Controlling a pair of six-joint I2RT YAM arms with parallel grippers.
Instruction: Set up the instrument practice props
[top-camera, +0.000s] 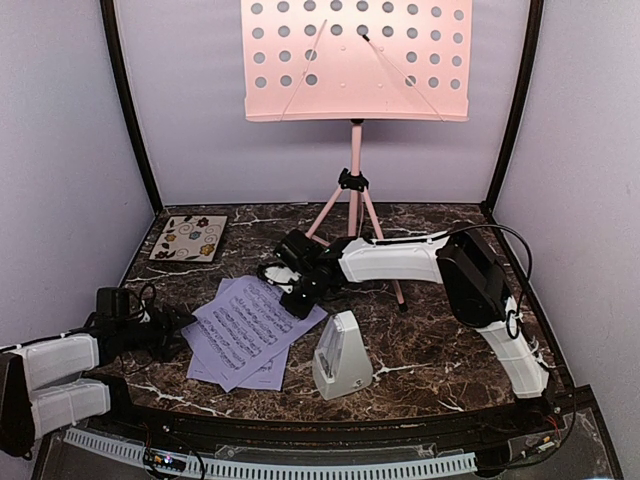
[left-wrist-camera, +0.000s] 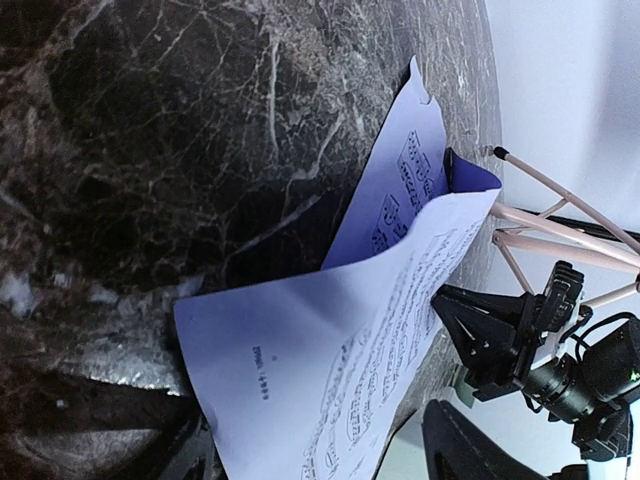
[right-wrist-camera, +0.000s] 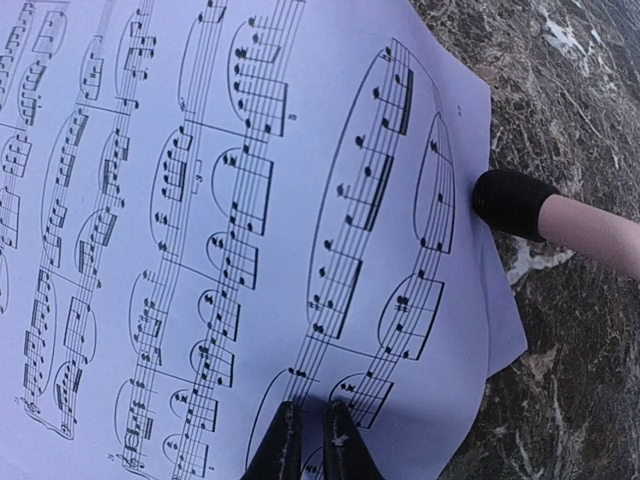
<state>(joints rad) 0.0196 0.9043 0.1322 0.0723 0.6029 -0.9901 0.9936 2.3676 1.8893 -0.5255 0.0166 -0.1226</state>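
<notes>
The pink music stand (top-camera: 354, 190) stands at the back centre, its perforated desk (top-camera: 355, 60) empty. Lavender sheet-music pages (top-camera: 245, 332) lie fanned on the marble table, with the grey-white metronome (top-camera: 341, 357) just to their right. My right gripper (top-camera: 299, 287) is shut, and its tips (right-wrist-camera: 310, 432) touch the top page (right-wrist-camera: 250, 200) near a black-capped stand foot (right-wrist-camera: 510, 205). My left gripper (top-camera: 183, 325) is open at the pages' left edge. In the left wrist view its dark fingers (left-wrist-camera: 470, 440) sit on either side of a raised, curved page (left-wrist-camera: 290, 370).
A square floral coaster (top-camera: 189, 238) lies at the back left. The stand's tripod legs (top-camera: 385, 255) spread behind the right arm. Lilac walls with dark corner posts (top-camera: 135, 120) enclose the table on three sides.
</notes>
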